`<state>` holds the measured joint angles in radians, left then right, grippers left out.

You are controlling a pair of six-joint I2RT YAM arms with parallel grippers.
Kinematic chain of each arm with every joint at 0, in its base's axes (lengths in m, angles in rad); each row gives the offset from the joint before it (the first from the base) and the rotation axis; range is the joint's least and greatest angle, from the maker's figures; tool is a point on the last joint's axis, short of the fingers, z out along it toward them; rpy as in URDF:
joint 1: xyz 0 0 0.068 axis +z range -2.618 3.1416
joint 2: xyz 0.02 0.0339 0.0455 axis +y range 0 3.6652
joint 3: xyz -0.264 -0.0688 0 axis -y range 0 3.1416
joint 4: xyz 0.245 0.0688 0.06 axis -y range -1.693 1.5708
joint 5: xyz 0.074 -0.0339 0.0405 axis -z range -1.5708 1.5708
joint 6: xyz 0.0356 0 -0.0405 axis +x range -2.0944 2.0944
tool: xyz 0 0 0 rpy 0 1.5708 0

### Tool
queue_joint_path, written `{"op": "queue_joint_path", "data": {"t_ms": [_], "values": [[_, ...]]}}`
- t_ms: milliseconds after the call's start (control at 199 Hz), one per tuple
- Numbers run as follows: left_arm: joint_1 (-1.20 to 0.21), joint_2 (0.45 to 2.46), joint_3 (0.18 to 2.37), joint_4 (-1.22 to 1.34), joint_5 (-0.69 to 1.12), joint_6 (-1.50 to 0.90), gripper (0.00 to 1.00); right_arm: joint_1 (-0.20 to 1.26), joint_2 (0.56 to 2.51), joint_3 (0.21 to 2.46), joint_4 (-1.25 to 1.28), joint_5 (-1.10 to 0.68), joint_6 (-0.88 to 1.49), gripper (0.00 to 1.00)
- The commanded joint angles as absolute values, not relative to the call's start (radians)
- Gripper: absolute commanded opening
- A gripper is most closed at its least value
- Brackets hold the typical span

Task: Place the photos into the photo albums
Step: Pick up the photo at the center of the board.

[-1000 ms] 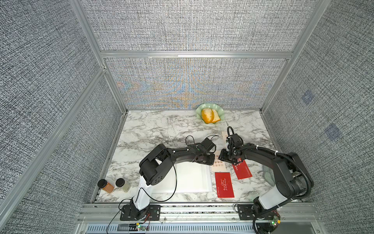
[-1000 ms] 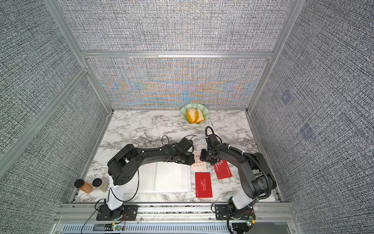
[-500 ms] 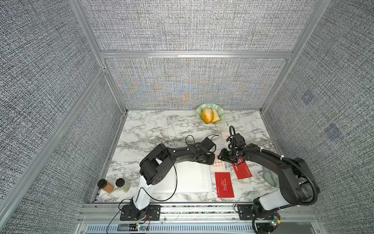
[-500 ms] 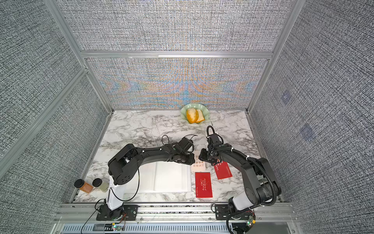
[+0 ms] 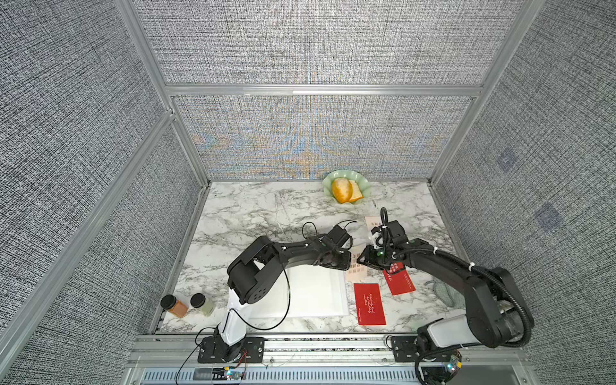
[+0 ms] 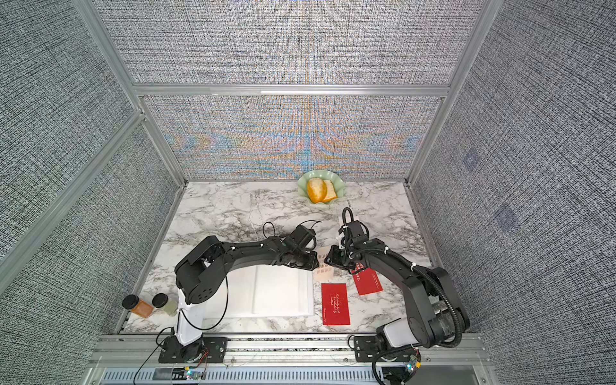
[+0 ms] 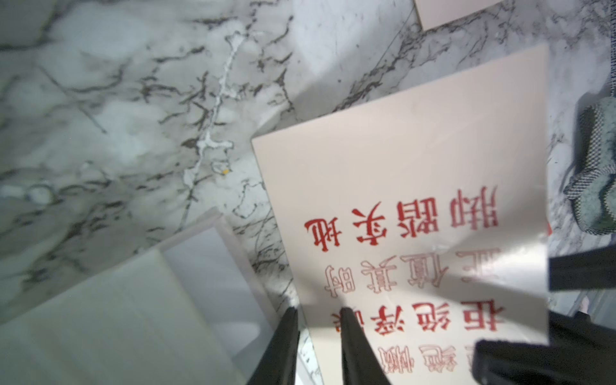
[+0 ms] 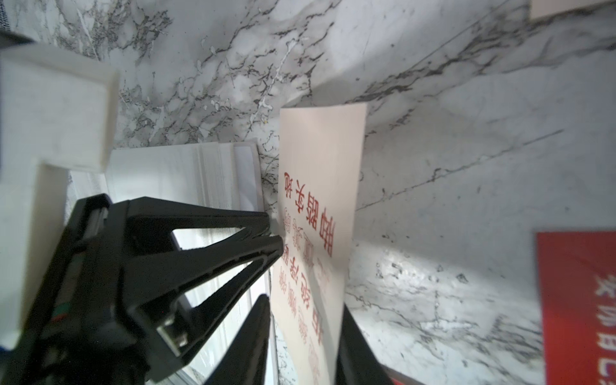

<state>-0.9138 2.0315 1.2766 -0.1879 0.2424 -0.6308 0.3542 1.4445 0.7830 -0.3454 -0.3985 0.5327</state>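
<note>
Flat on the marble table [image 5: 260, 213]: the album [image 5: 316, 293], open, bare white pages up, a fold down the middle. Stacked page edges show in the right wrist view.

Held up just past the album's far right corner: the cream card [image 7: 416, 186]. It is a thin, pale pink-cream rectangle. Rows of red characters cover one part and the rest is blank, with a glossy glare patch across the print. It is lifted off the table, tilted and slightly bowed.

The left gripper [image 7: 316, 330] is pinched on the card's album-side edge, tips close together in the right wrist view. It is grasping the card.

The right gripper [image 8: 303, 303] has one finger on each face of the card's printed end, both right against it. Cannot tell whether they press or only bracket it.

A second cream card [image 7: 456, 13] lies flat on the table, farther back from the album than the held one.

A red card [image 5: 369, 308] with white script lies flat just right of the album. A second red card [image 5: 400, 281] lies farther right, its far end under the right arm.

A pale green dish [image 5: 361, 186] with yellow bread sits well behind the album, at the back wall. Two dark-lidded jars [image 5: 186, 305] stand off the album's left. A green-grey cloth [image 5: 446, 293] lies well to its right.
</note>
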Motion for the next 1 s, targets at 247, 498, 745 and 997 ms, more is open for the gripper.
{"op": "queue_joint_path", "data": {"t_ms": [247,498,745,997], "values": [[-0.899,2.0,1.25,-0.204,0.257,-0.627,0.27,0.355,1.444,0.783,-0.316,-0.435,0.549,0.05],[-0.887,1.994,1.244,-0.193,0.271,-0.626,0.27,0.355,1.437,0.782,-0.308,-0.438,0.556,0.0],[-0.84,1.875,1.213,-0.148,0.312,-0.613,0.34,0.335,1.383,0.788,-0.338,-0.428,0.544,0.0],[-0.745,1.721,1.132,-0.122,0.343,-0.559,0.38,0.315,1.321,0.802,-0.325,-0.508,0.536,0.0]]}}
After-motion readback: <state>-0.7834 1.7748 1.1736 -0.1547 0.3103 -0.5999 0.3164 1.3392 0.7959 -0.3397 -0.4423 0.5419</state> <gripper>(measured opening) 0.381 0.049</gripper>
